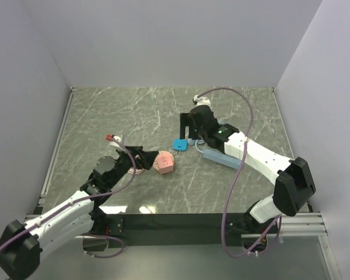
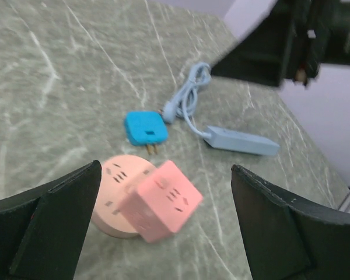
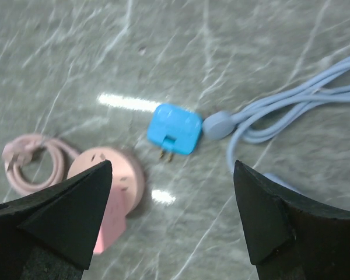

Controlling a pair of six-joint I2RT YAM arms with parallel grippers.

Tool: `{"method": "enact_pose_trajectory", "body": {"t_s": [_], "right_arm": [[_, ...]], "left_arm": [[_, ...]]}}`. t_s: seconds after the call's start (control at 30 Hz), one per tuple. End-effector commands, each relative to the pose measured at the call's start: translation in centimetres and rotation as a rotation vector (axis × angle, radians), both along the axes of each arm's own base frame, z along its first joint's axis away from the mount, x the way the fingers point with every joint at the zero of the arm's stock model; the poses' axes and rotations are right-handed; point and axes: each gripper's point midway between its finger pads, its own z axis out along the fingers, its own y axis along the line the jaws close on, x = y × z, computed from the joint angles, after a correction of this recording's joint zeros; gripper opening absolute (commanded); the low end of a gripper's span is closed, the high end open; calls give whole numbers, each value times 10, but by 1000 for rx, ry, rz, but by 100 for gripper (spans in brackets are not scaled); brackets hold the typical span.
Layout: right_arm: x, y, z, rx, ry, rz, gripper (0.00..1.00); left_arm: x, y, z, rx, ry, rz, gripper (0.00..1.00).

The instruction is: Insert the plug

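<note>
The small bright blue plug (image 1: 179,144) lies flat on the marbled table, prongs toward the near side; it also shows in the left wrist view (image 2: 146,128) and the right wrist view (image 3: 175,129). My right gripper (image 1: 188,129) (image 3: 174,164) is open and empty, just behind and above the plug. The pink cube (image 1: 164,162) (image 2: 163,200) leans on a round pink socket disc (image 2: 118,189) (image 3: 108,175). My left gripper (image 1: 141,157) (image 2: 166,169) is open and empty, with the cube beyond and below its fingertips.
The long pale-blue power strip (image 1: 221,156) (image 2: 242,140) lies right of the plug, its pale cord (image 2: 189,96) (image 3: 291,99) bunched beside it. A coiled pink cord (image 3: 32,160) lies left of the pink disc. A small red-and-white cable fitting sits on my left arm.
</note>
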Motion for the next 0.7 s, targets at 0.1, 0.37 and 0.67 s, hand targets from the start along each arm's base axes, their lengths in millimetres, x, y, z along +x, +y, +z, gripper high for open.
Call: {"method": "enact_pose_trajectory", "body": {"t_s": [0.1,0.37,0.67], "right_arm": [[35,-20,43,122,-157,-26,91],[46,-59,48,182,-203,-51,91],[37,-64,37,214,-204,-9,91]], "left_arm": [[-5,-28,-2,74,64,94,99],[-16,-64,-42,285,172,253,99],[-11,-83,-60,407,241,313,99]]}}
